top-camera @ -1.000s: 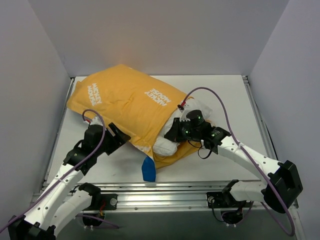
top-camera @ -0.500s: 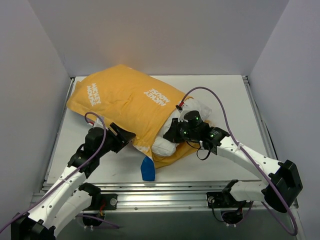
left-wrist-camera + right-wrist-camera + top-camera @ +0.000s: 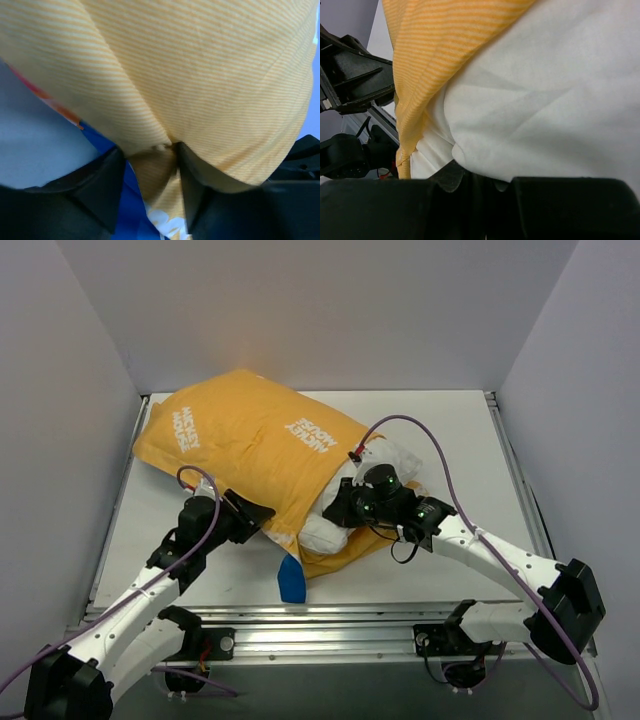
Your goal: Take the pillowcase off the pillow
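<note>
The yellow-orange pillowcase lies across the table's back left, a blue corner of it hanging out near the front. The white pillow sticks out of its open end. My left gripper is at the case's near edge. In the left wrist view its fingers stand apart on either side of a bunched fold of the pillowcase, with my left gripper open around it. My right gripper is shut on the exposed pillow, white fabric pinched at my right gripper.
Grey walls close in the white table on three sides. A metal rail runs along the near edge between the arm bases. The right arm's purple cable loops over the pillow's right end.
My left arm has pushed forward and right onto the pillowcase's near edge, its jaws narrowing round a fold. The right gripper has drawn the pillow slightly left; the blue corner shifted left.
</note>
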`<state>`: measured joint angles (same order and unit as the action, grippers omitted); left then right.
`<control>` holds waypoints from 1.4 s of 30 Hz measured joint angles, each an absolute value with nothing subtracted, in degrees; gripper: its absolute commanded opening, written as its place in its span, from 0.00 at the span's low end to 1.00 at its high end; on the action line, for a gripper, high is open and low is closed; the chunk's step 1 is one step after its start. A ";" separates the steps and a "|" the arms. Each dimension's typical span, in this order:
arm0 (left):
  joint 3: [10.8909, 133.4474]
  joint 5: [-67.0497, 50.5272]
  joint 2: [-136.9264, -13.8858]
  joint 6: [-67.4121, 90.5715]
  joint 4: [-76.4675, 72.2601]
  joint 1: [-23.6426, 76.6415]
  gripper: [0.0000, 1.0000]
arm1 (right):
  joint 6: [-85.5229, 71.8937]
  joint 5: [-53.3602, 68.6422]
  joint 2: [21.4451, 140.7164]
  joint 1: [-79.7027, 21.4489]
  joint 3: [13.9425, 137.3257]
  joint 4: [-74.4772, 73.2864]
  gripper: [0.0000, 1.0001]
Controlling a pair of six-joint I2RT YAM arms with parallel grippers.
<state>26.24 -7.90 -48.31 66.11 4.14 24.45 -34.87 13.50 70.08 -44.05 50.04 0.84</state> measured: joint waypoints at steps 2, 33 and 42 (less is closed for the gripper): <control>26.06 -7.92 -49.04 66.54 2.07 24.49 0.26 | -34.96 13.15 70.08 -44.42 50.02 1.17 0.00; 34.94 8.05 -48.86 56.36 8.36 22.22 0.10 | -27.94 11.97 55.20 -35.92 67.42 -26.79 0.19; 43.55 15.18 -45.82 45.74 30.96 17.45 0.64 | -19.73 27.11 61.71 -34.79 65.78 -30.61 0.83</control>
